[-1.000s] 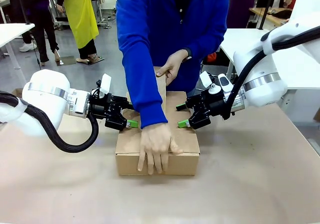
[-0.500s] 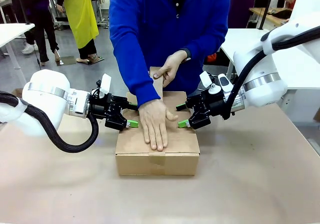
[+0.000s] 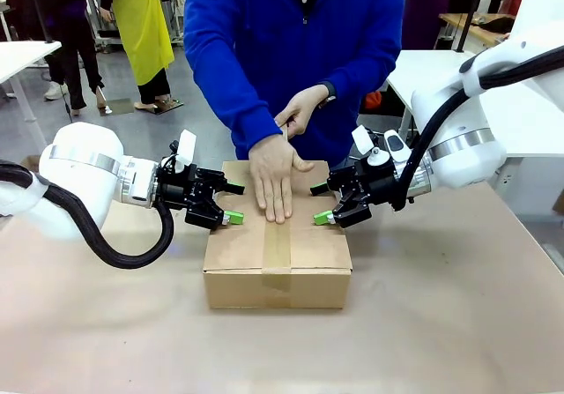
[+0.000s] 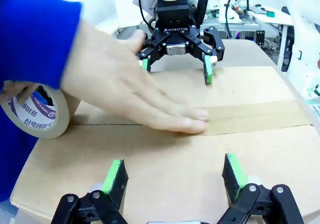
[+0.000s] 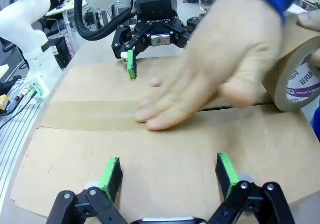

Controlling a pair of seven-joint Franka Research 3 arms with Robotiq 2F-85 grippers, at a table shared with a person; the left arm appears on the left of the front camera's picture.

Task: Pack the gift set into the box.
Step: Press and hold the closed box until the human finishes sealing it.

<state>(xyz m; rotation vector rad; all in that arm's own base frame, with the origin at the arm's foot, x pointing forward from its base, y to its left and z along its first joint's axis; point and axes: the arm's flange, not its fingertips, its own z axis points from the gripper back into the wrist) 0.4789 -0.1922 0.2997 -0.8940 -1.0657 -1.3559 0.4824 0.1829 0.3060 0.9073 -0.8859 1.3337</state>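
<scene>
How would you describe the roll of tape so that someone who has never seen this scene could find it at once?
Start at the brown cardboard box in the middle of the table, between the two end effectors. At its far edge the person in blue holds the roll of tape in one hand while the other hand presses the strip down. It is the only round thing there, tan with printed lettering inside its core.

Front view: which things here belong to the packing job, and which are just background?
Belongs to the job:
- box, flaps closed
- tape strip along its top seam
- tape roll in the person's hand
- person's other hand pressing the tape flat
- left gripper and right gripper, jaws open, pressing the flaps

Just background:
- white tables
- bystanders
</scene>
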